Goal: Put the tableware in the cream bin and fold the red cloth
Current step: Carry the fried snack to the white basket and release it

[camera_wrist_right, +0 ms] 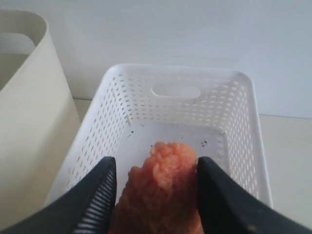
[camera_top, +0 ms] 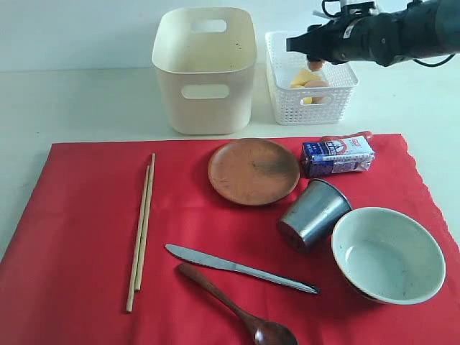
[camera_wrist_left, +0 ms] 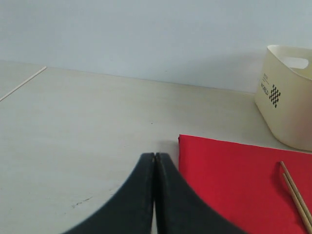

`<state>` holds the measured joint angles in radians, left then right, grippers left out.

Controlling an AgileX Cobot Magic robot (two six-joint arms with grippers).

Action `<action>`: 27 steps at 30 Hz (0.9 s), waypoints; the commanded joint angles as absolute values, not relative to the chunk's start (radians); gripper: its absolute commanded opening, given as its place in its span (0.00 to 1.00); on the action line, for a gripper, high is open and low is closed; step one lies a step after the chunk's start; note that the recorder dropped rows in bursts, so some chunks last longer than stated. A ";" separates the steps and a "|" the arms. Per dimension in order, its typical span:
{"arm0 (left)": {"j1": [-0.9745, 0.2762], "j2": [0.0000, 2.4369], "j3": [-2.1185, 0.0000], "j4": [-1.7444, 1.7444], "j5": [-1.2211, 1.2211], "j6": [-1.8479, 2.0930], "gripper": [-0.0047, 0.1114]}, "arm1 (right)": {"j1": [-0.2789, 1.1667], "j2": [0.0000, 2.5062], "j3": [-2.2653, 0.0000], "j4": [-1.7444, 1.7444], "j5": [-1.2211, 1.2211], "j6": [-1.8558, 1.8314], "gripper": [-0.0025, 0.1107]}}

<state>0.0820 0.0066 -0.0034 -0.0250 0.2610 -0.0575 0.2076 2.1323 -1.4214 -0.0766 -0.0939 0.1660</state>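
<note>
The red cloth [camera_top: 72, 237] lies flat and carries a brown plate [camera_top: 253, 171], a tipped metal cup [camera_top: 314, 214], a pale green bowl [camera_top: 388, 254], a steel knife [camera_top: 237, 267], a wooden spoon [camera_top: 237, 305] and chopsticks [camera_top: 141, 230]. Behind it stands the cream bin [camera_top: 205, 72]. My right gripper [camera_wrist_right: 156, 161] hangs over the white basket [camera_wrist_right: 175, 92], shut on a fried nugget [camera_wrist_right: 163, 190]. My left gripper [camera_wrist_left: 155, 156] is shut and empty, well above the bare table beside a corner of the red cloth [camera_wrist_left: 229, 180]. It does not show in the exterior view.
A blue-and-white carton [camera_top: 336, 156] lies on the cloth's far edge beside the plate. The white basket [camera_top: 309, 100] right of the cream bin holds yellow food pieces [camera_top: 305, 77] and an egg [camera_top: 316, 85]. Bare pale table surrounds the cloth.
</note>
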 commanded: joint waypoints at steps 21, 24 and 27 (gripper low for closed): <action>0.077 0.000 0.000 -0.032 0.258 -0.055 0.06 | 0.203 2.070 -1.434 -0.078 0.141 0.160 0.70; 0.077 0.000 0.000 -0.032 0.258 -0.055 0.06 | 0.203 2.014 -1.434 -0.090 0.235 0.158 0.69; 0.077 0.000 0.000 -0.032 0.258 -0.055 0.06 | 0.203 1.963 -1.434 -0.090 0.323 0.158 0.65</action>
